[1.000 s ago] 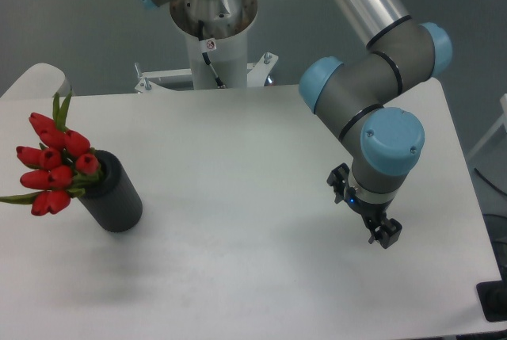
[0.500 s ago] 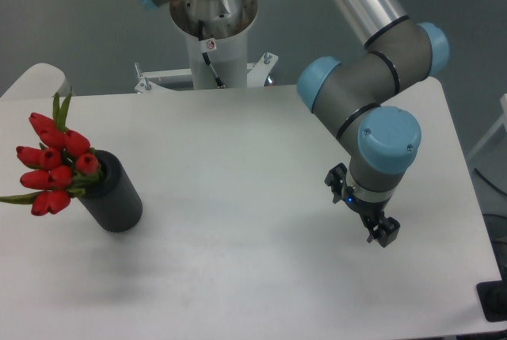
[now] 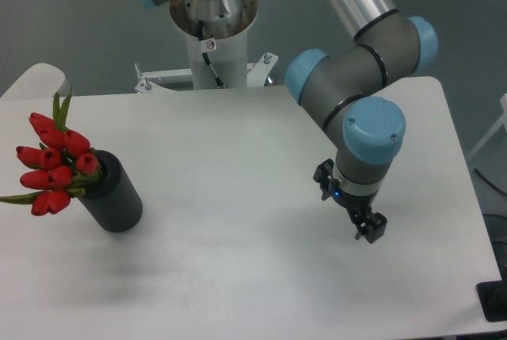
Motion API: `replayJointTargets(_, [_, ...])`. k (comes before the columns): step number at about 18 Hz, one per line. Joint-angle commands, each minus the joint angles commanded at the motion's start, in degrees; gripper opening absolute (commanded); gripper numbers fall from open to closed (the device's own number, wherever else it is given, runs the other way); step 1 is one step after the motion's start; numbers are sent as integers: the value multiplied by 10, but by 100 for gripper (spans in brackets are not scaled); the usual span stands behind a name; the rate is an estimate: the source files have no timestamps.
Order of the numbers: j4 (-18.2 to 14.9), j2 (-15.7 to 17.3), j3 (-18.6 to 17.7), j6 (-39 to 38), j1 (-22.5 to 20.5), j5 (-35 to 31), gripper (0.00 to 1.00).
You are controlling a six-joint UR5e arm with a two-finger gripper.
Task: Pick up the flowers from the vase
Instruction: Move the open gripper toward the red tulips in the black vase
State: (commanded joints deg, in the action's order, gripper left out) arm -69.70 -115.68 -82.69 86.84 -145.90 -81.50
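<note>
The flowers [image 3: 52, 165], a bunch of red tulip buds with green leaves, stick out of the mouth of the dark grey vase [image 3: 112, 197] at the left of the white table. The vase leans to the upper left. My gripper [image 3: 367, 229] hangs over the right side of the table, far to the right of the vase, with nothing in it. Its fingers are small and dark, and they are open.
The white table [image 3: 238, 197] has its right edge and front edge close to the gripper. The arm's base column [image 3: 214, 31] stands behind the table at the back middle. A dark object [image 3: 495, 300] sits at the lower right corner.
The arm and gripper have moved to the left, about twenty pixels. The flowers and vase have not moved.
</note>
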Motion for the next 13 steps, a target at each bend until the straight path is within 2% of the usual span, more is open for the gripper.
replayJointTargets(5, [1,62,-83,4,2,97,100])
replayJointTargets(9, [3,105,-143,0,11,207,100])
replayJointTargets(13, [4,137,-177,-2,33,261,100])
